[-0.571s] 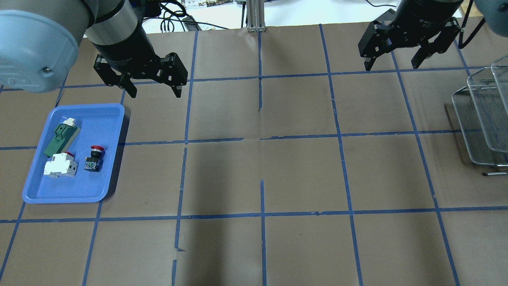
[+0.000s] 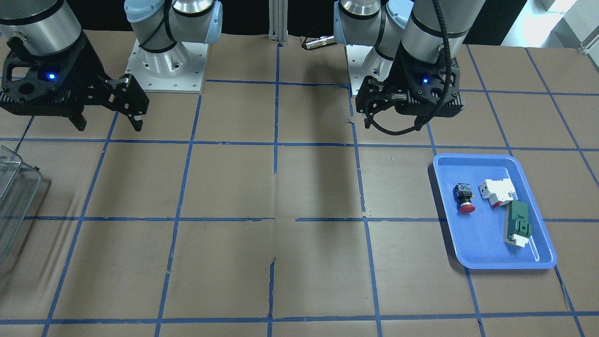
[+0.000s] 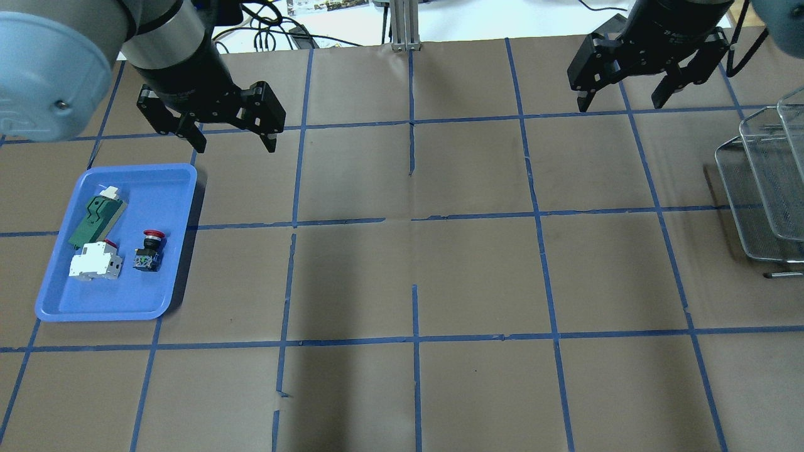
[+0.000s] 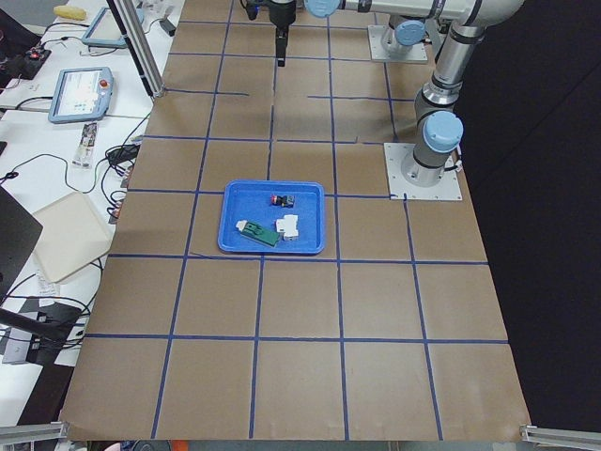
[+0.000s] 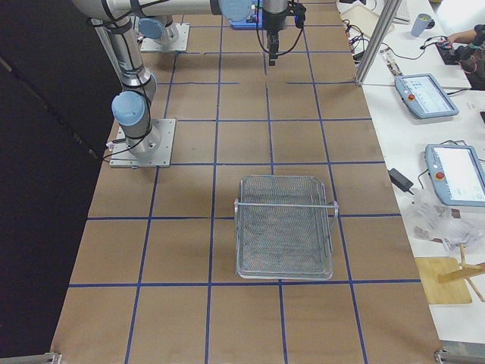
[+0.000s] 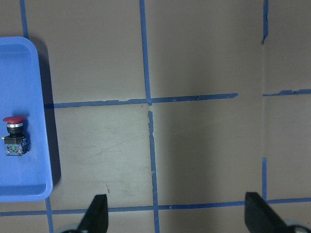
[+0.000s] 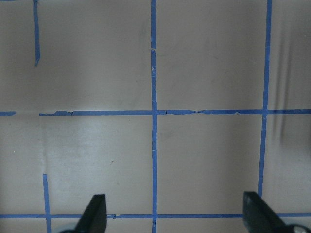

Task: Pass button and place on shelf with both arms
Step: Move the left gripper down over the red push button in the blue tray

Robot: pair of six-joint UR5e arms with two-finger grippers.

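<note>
The button (image 3: 149,248) has a red cap and a black body and lies on its side in the blue tray (image 3: 56,301); it also shows in the front view (image 2: 463,198), the left wrist view (image 6: 14,135) and the left side view (image 4: 281,200). My left gripper (image 3: 233,142) is open and empty, above the table beyond the tray's far right corner. My right gripper (image 3: 620,99) is open and empty at the far right. The wire shelf (image 3: 763,188) stands at the right edge.
In the tray a green-and-white block (image 3: 96,218) and a white-and-red block (image 3: 95,262) lie left of the button. Brown paper with blue tape lines covers the table. The shelf also shows in the right side view (image 5: 284,226).
My left gripper has shifted a little to the left and farther back. The right gripper and the tray's contents have not moved.
</note>
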